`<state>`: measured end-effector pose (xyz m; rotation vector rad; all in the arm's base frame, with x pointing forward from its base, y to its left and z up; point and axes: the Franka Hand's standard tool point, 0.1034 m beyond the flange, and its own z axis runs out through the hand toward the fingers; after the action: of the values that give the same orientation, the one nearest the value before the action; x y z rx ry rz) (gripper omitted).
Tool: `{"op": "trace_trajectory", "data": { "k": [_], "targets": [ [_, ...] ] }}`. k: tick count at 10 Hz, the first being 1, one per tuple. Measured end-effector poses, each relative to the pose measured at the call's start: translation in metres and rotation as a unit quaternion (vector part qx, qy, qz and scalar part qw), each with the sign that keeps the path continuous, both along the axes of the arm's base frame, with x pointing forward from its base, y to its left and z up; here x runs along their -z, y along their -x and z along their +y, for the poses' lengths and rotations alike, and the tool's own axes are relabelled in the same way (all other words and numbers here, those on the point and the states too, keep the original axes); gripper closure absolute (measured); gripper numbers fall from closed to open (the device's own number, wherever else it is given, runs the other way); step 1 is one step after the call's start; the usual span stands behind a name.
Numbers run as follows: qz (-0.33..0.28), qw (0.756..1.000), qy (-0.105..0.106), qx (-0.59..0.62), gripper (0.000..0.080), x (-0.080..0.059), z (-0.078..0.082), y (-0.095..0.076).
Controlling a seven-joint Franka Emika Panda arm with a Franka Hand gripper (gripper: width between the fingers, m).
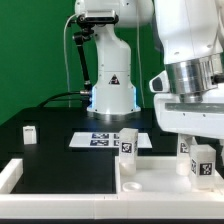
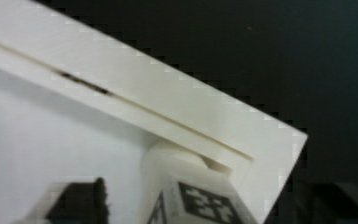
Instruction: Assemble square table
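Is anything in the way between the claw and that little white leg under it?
Nothing visible. The table leg sits right between the gripper's open fingers, with gaps on both sides and no other part in between.

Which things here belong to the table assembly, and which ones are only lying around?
Job: tabletop slab; leg at the exterior view's right; middle leg; leg at the exterior view's left.
Just lying about: marker board; white rail frame.

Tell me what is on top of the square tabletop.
A tagged white leg stands upright on the tabletop, between the fingers of the open gripper. The tabletop's far end at the exterior view's right shows below the arm; that leg stands there.
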<state>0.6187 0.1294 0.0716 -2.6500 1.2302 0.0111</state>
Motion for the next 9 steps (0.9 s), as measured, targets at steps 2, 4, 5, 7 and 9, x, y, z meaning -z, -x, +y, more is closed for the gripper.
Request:
{"op": "trace_trajectory", "data": {
  "k": [2,4,5,7,9],
  "targets": [
    [-0.016,0.995,0.017,-0.101,0.0175,-0.001,-0.002,-0.001],
    [-0.031,0.983,0.027,-0.181,0.0154,0.000,-0.004,-0.001],
    [-0.046,0.959,0.050,-0.276,0.0154,-0.001,-0.010,-0.003],
    [-0.065,0.905,0.089,-0.411,0.0151,-0.003,-0.010,-0.008],
    [-0.061,0.920,0.084,-0.378,0.0160,-0.002,-0.011,-0.008]
  ]
}}
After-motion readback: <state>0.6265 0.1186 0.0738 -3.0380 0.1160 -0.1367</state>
